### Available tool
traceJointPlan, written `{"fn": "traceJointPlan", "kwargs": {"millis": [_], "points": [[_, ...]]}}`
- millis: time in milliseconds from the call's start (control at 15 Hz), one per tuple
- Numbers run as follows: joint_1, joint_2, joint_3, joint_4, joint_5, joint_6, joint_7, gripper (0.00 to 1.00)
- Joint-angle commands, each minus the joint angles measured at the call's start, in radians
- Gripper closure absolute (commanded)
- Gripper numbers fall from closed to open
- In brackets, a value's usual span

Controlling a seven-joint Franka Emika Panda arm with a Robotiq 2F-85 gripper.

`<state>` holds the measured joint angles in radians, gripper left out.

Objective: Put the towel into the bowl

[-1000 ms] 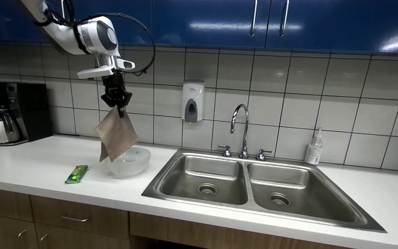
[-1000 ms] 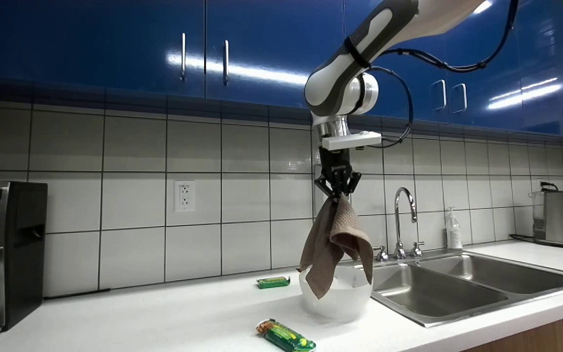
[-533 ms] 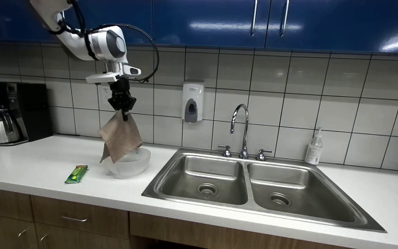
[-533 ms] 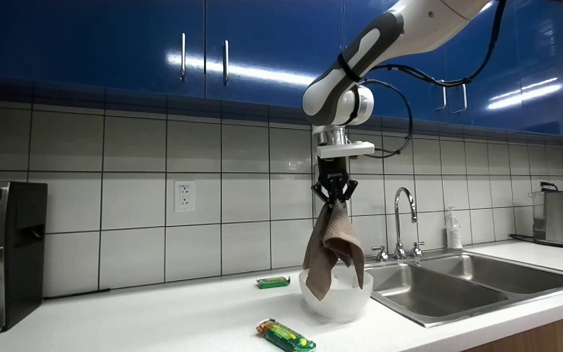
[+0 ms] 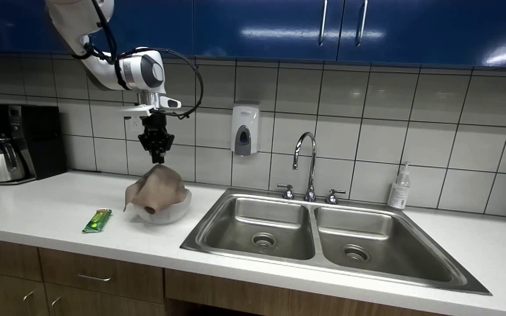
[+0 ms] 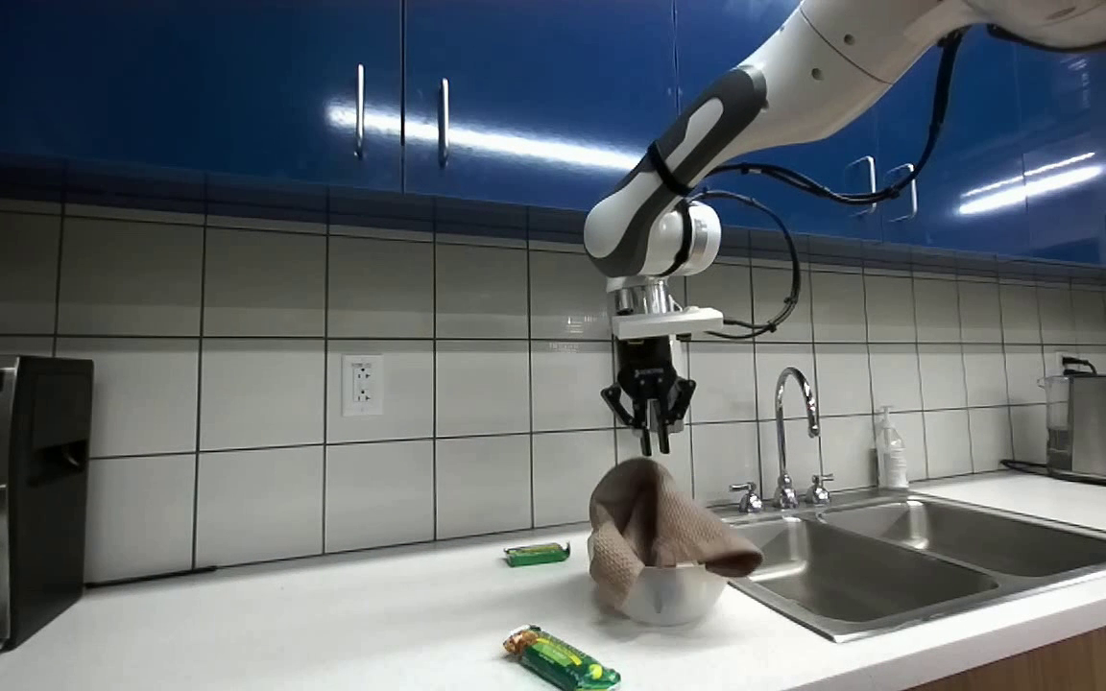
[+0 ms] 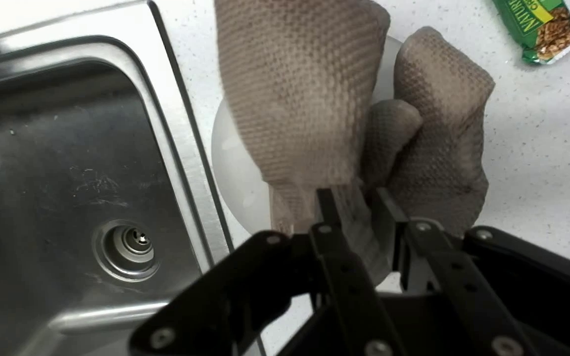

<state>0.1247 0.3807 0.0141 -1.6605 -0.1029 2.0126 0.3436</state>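
My gripper (image 6: 656, 447) points straight down over the bowl (image 6: 673, 595), fingers (image 7: 328, 210) parted by a narrow gap; I see that in an exterior view and from the wrist. Tips sit just above the peak of the brown towel (image 6: 668, 528); touching or a hair off, can't tell.

Towel is heaped on the translucent bowl: part across the mouth, part spilling outside the rim in both exterior views. How much is down inside, I can't tell. One corner sticks out toward the sink (image 5: 210, 219). In my wrist view the towel is a bit blurred, bowl edge showing at left and between folds.

Bowl stands on the white counter (image 6: 323, 633), just beside the double-basin sink. Green snack bar (image 6: 563, 660) near the bowl, second green bar (image 6: 537, 554) farther back by the tiled wall (image 5: 428, 145).

Rest, quick: chrome faucet (image 5: 311, 175) and pump bottle (image 5: 399, 193) along the sink's back edge, soap dispenser (image 5: 245, 129) on the wall, blue cabinets (image 5: 270, 26) above, coffee maker (image 5: 37, 145) well apart from the bowl.
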Motion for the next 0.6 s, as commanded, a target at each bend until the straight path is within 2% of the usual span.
{"fn": "traceJointPlan", "kwargs": {"millis": [0,333,400,533], "points": [[-0.001,0.032,-0.001,0.039,0.024,-0.031,0.004,0.42],[0.000,0.037,-0.001,0.035,0.028,-0.028,0.003,0.05],[0.000,0.032,0.000,0.031,0.029,-0.026,-0.001,0.01],[0.000,0.014,0.005,0.017,0.037,-0.019,-0.006,0.00]]}}
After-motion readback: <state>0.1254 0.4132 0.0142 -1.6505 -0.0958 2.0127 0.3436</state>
